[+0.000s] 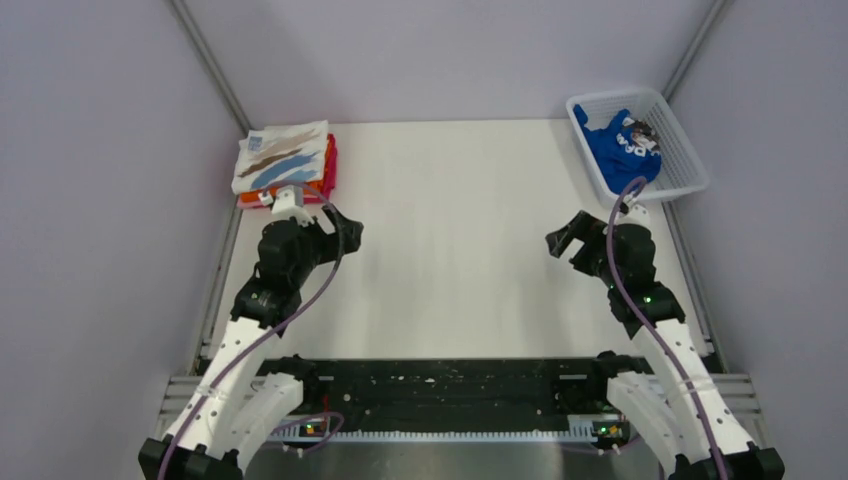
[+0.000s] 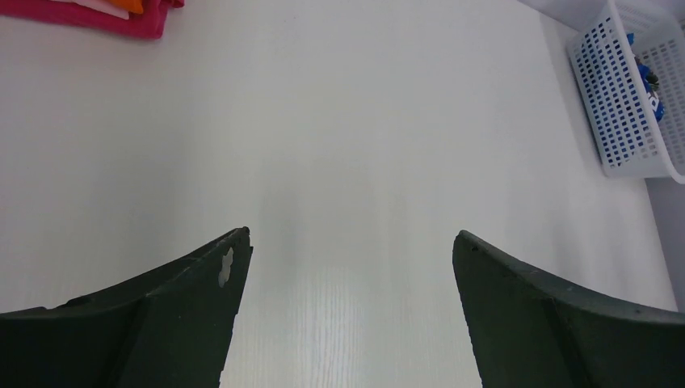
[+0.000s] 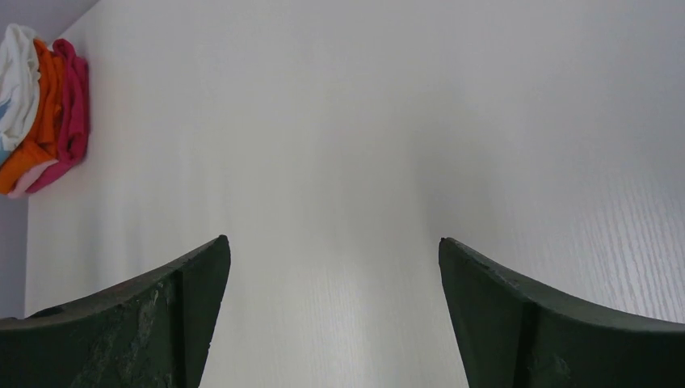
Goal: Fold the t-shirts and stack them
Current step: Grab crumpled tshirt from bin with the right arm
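My main worry is the royal-blue tee (image 1: 620,150), which lies crumpled in the white mesh basket (image 1: 684,150) at the far right corner. If I reach in carelessly, a finger could snag the mesh and drag or tip the basket, and I judge a pinch on one bunched fold would bring the cloth out twisted and hard to spread flat. Something small and dark sits on the blue cloth; I cannot tell what it is, and it might come up with the shirt. The folded stack at the far left is the second risk: the white tee (image 1: 285,155) lies on the orange one (image 3: 40,121), which lies on the magenta one (image 3: 71,113). The left arm is just beside it, so a wide swing could shove it askew. The left pincer (image 2: 351,234) is spread wide over bare worktop (image 1: 450,220), holding and touching nothing. The right pincer (image 3: 333,239) is likewise wide apart and empty, near the basket but outside it.
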